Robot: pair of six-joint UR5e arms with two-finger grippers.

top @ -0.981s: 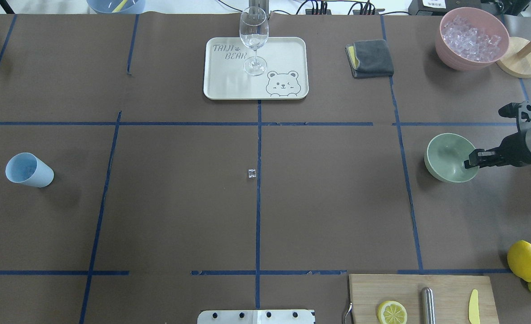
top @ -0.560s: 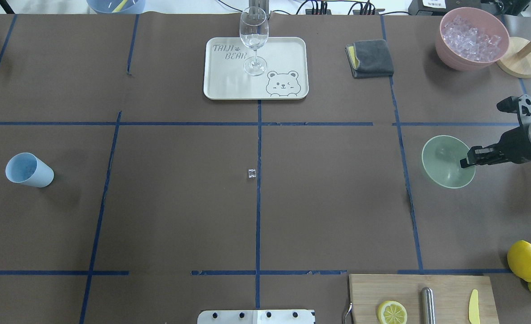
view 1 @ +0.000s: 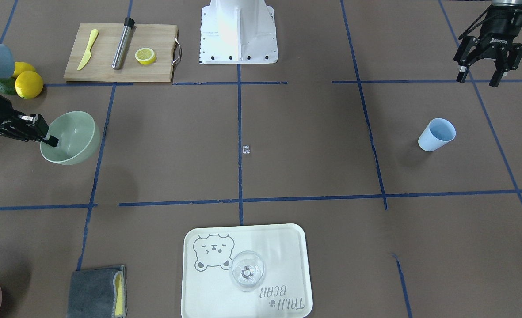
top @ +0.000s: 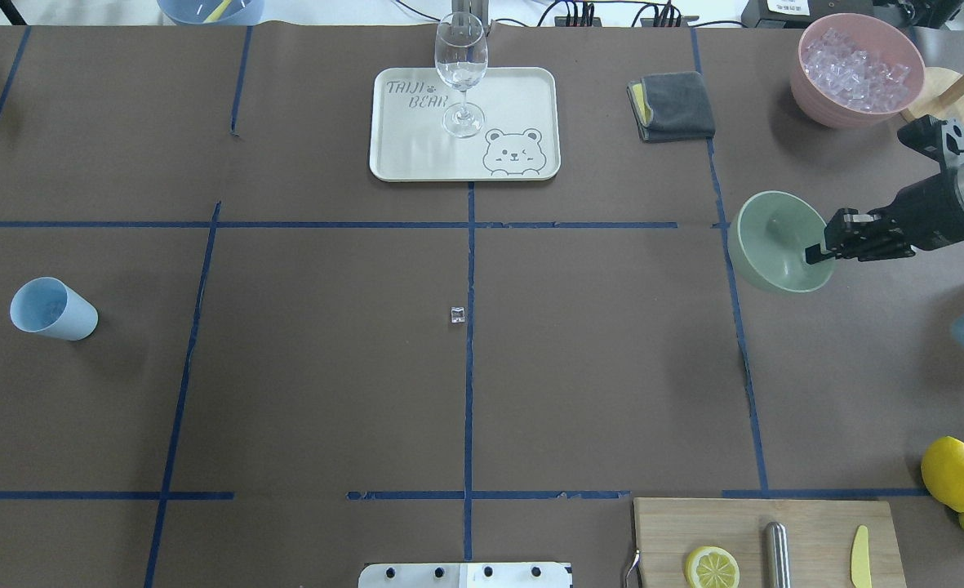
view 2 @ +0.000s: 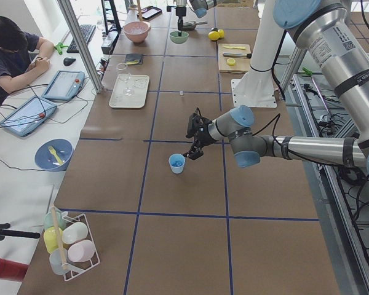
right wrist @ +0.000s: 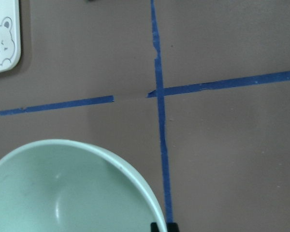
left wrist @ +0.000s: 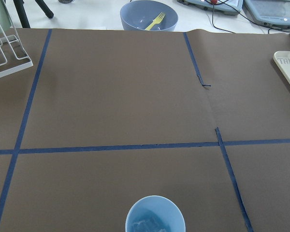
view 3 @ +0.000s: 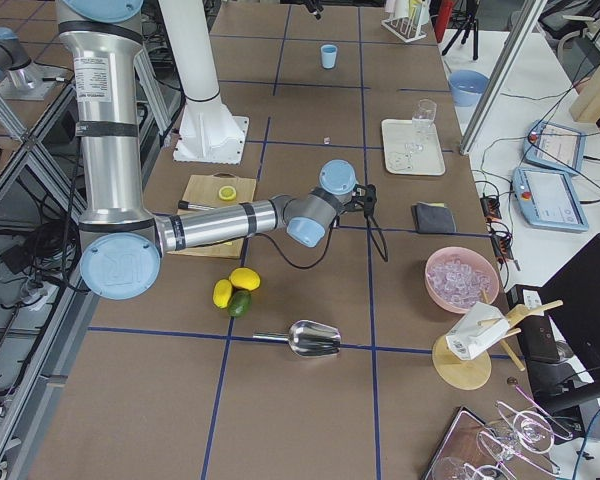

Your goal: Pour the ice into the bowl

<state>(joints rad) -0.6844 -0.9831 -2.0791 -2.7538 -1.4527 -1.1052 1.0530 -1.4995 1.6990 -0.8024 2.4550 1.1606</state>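
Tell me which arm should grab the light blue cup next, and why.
Left. The left gripper hangs open near the light blue cup, which holds the ice. The right gripper is across the table, shut on the bowl.

Mint-green bowl tilted, rim pinched by right tool; clear ice cubes in lt-blue cup.

Wide bare table between bowl and cup — one ice cube midway, tray with glass beyond.
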